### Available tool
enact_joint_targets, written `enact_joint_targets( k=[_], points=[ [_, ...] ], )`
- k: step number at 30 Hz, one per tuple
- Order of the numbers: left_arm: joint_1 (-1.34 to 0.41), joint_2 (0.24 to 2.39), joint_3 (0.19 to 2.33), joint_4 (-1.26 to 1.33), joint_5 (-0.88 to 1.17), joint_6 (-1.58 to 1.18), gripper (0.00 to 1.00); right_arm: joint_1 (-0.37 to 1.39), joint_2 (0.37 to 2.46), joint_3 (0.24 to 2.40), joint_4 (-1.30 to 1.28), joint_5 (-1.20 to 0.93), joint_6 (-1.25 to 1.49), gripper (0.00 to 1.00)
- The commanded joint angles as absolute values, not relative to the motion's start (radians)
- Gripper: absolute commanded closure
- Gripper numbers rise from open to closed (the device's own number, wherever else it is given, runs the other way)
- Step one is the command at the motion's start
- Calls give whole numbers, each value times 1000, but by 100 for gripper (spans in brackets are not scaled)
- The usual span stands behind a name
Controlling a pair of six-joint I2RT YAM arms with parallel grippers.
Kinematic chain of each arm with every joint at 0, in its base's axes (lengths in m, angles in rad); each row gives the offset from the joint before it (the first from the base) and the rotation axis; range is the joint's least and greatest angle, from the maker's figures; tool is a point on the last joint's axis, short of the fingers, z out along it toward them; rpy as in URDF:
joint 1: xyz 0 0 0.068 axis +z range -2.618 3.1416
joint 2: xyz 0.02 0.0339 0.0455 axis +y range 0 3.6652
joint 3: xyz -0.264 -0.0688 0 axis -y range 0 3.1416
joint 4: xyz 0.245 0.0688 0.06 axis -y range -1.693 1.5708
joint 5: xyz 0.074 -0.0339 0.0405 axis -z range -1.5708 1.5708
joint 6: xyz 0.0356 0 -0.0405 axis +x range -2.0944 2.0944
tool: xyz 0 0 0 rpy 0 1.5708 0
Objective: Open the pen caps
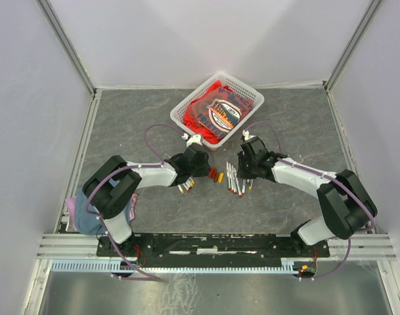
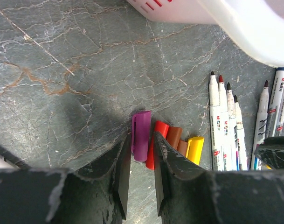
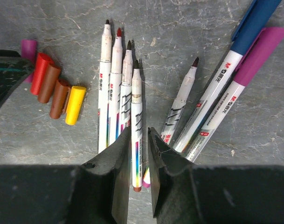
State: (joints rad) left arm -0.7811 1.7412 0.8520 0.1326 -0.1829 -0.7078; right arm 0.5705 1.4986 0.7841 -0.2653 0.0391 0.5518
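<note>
Several loose pen caps lie in a row on the grey table: purple [image 2: 142, 133], red [image 2: 160, 130], two brown [image 2: 174, 136] and yellow [image 2: 196, 148]. They also show in the top view [image 1: 215, 175]. My left gripper [image 2: 142, 142] is low over the table with its jaws slightly apart on either side of the purple cap, which rests on the table. My right gripper [image 3: 140, 135] is slightly open astride an uncapped white pen barrel [image 3: 136, 102] lying in a row of uncapped pens [image 3: 114, 88]. Two pens still carry a blue cap [image 3: 253, 18] and a purple cap [image 3: 260, 49].
A white basket [image 1: 252, 92] with red cloth stands just behind both grippers, and its rim is close in the left wrist view [image 2: 244, 23]. More pens [image 1: 185, 186] lie under the left arm. A blue cloth [image 1: 81, 213] lies at the near left.
</note>
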Motion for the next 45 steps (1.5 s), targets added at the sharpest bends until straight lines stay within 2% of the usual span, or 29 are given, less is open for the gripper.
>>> enact_joint_targets(
  k=[1,11,30,45],
  points=[
    [-786,1709,879,149,-208,-675,68,580,1402,829,-284,97,548,73],
    [-792,1661,878,143,-208,-668,67,526,1347,818,-414,287,616,73],
    [-793,1595,870,149,-190,-657,64,490,1499,846,-395,268,630,73],
    [-793,1599,858,164,-180,-664,64,488,1524,840,-368,256,643,72]
  ],
)
